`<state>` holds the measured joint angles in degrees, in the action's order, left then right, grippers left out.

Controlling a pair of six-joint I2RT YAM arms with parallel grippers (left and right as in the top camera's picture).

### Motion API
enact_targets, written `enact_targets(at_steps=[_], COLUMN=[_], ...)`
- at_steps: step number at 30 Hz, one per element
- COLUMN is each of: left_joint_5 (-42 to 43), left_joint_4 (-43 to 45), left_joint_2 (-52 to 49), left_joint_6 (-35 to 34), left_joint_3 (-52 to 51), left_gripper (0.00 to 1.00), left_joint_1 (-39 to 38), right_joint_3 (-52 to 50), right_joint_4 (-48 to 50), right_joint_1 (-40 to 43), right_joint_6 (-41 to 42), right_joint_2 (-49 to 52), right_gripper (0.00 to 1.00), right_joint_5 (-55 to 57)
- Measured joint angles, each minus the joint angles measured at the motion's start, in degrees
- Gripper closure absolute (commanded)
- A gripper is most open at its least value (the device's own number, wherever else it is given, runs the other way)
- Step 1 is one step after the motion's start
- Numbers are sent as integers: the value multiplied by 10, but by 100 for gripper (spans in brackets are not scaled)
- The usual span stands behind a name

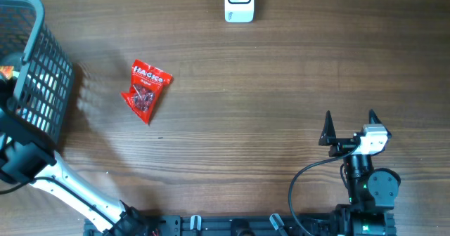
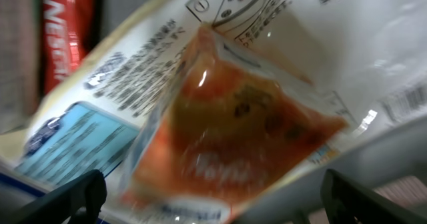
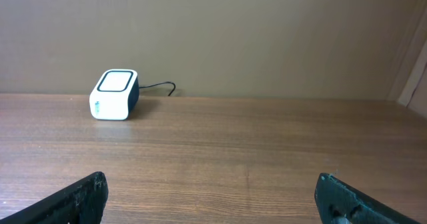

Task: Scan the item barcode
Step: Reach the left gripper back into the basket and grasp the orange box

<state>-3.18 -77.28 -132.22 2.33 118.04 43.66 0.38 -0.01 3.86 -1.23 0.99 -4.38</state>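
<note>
Overhead: red snack packet (image 1: 145, 88) lies on the bench (image 1: 281, 74) toward its left edge, near the grey basket (image 1: 42, 67) at that edge. White scanner (image 1: 239, 2) at the far edge. My right fingers (image 1: 328, 129) are spread wide and empty near the near-right corner.
Left wrist: my left fingers (image 2: 73, 197) are wide apart inside the basket, with a blurred orange-and-white pouch (image 2: 233, 131) just ahead, contact unclear, and a red wrapper (image 2: 63, 37) behind it.
Right wrist: scanner far left on the bench, nothing between my fingers

Grey mesh basket (image 1: 48, 81), wooden table (image 1: 267, 102) left edge.
</note>
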Motion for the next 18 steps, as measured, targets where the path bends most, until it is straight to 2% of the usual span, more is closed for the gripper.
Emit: enact_targets(at_steps=[2,4,6,7,8,10,12,16,17,18], left_joint_5=[0,0,0,0,0,0,0,0,0,0], left_joint_4=[12,17,24,27,30,36,41,43,43,43], left_joint_2=[0,0,0,0,0,0,0,0,0,0], left_joint_6=[0,0,0,-2,1,1,3,1,4,2], left_joint_3=[-11,-12,-12,-12,-12,-12,-12,-12,-12,-12], left_gripper=[0,14,40,48,53,54,60,90,96,96], left_joint_1=[0,0,0,0,0,0,0,0,0,0], right_joint_3=[0,0,0,0,0,0,0,0,0,0], right_joint_4=[0,0,0,0,0,0,0,0,0,0], right_joint_1=[0,0,0,0,0,0,0,0,0,0], right_joint_6=[0,0,0,0,0,0,0,0,0,0], right_joint_2=[0,0,0,0,0,0,0,0,0,0], right_gripper=[0,0,0,0,0,0,0,0,0,0], right_joint_5=[0,0,0,0,0,0,0,0,0,0])
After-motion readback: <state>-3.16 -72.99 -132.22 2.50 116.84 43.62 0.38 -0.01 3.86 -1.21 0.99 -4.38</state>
